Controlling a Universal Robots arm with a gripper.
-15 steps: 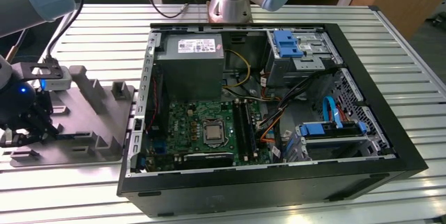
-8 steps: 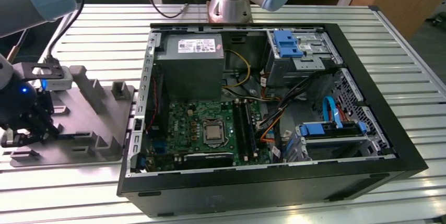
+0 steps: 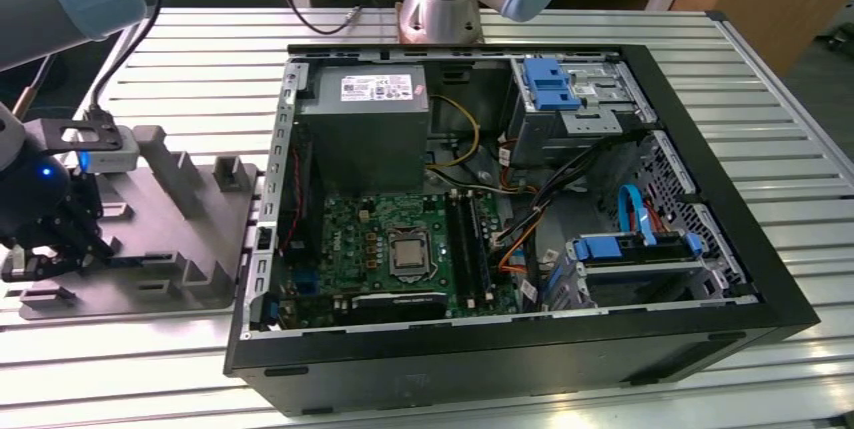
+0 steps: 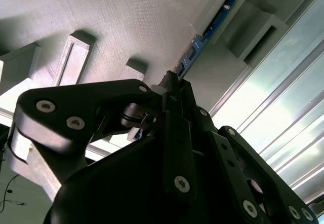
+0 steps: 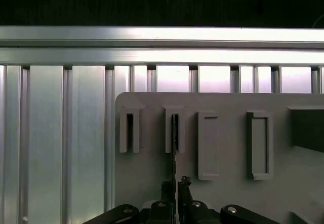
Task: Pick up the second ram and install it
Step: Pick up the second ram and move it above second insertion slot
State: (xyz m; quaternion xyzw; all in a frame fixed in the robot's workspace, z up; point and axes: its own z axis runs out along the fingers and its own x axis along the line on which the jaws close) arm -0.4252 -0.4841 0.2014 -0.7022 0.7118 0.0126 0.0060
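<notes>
First wrist view: one claw (image 5: 175, 182) grips one second ram (image 5: 174, 153) on tray (image 5: 230, 148).

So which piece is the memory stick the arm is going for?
Find the open computer case; on the exterior view's left of it lies a grey parts tray. The second ram is the thin bluish strip standing on edge in a tray slot, at the gripper; everything around it is plain grey plastic.
</notes>
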